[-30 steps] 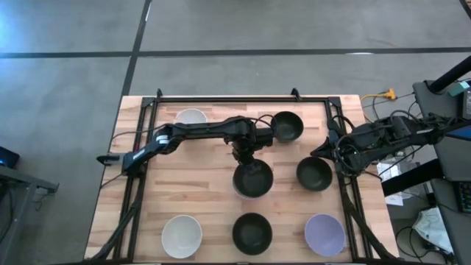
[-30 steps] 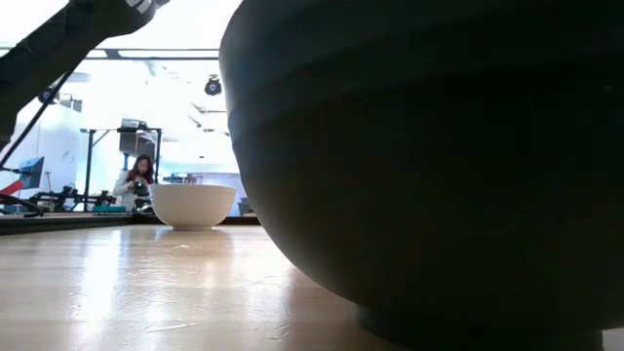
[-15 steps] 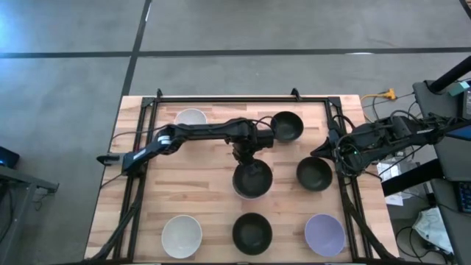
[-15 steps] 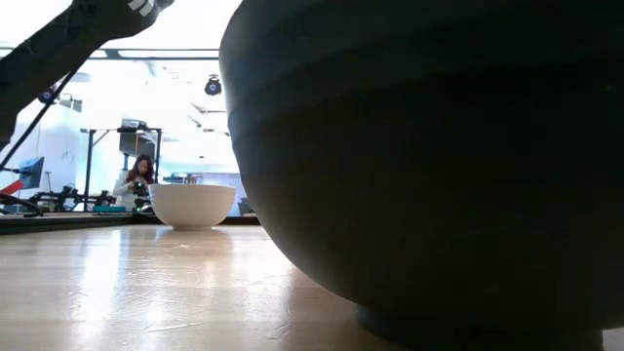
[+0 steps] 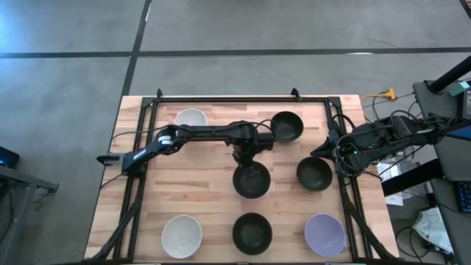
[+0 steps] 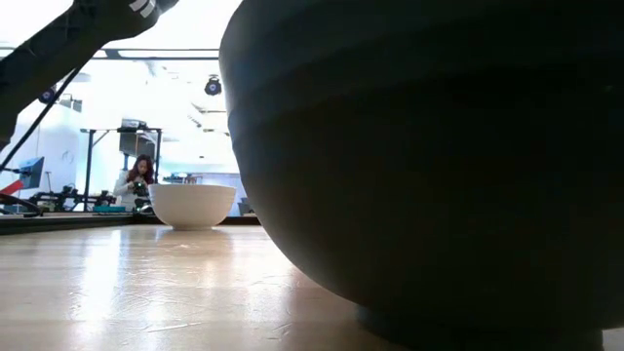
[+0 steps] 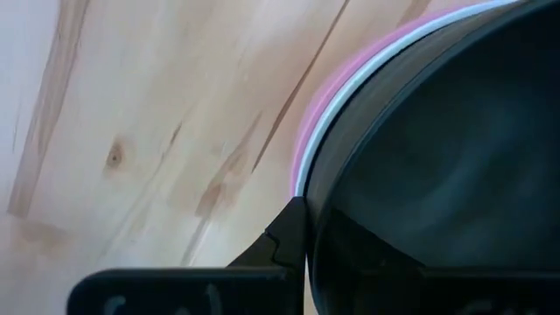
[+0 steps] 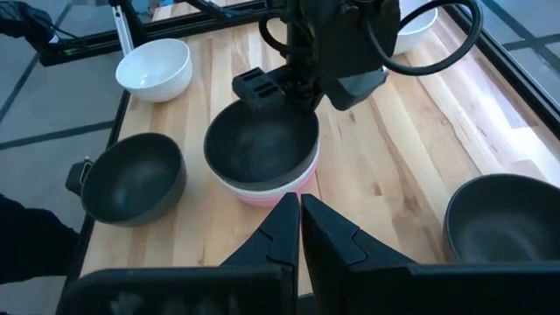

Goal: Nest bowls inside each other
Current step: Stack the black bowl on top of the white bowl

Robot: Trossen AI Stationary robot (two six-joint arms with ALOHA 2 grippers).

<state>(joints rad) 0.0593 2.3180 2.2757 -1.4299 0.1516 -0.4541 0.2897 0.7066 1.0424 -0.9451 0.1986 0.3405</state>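
Observation:
A black bowl (image 5: pixel 252 180) sits low in a white bowl (image 8: pixel 254 185), which is nested in a pink bowl (image 8: pixel 284 194), at the table's middle. My left gripper (image 5: pixel 246 156) stands over the black bowl's far rim, pointing down and shut on it. My right gripper (image 8: pixel 299 229) hangs shut with nothing in it by the table's right edge (image 5: pixel 329 147). Loose bowls rest on their bases: white (image 5: pixel 191 118), black (image 5: pixel 287 126), black (image 5: pixel 314 174), white (image 5: pixel 182 235), black (image 5: pixel 252 232), lavender (image 5: pixel 324 234). My left gripper holds the black bowl by its rim (image 7: pixel 311 210) on the far side, from above with the fingers pointing down. One finger (image 7: pixel 287 234) lies against the outside of the wall; the other is hidden by the dark bowl. The bowl stays level, mouth up, inside the white bowl.
A black frame (image 5: pixel 221 98) runs around the table's far and side edges. In the low view the near black bowl (image 6: pixel 429 166) fills most of the picture; a person (image 6: pixel 136 180) sits in the room far behind the table.
My left gripper has gone down with the black bowl, still shut on its rim. The bowl has sunk into the white and pink stack, and from above it now covers the pale rim that showed at its near left.

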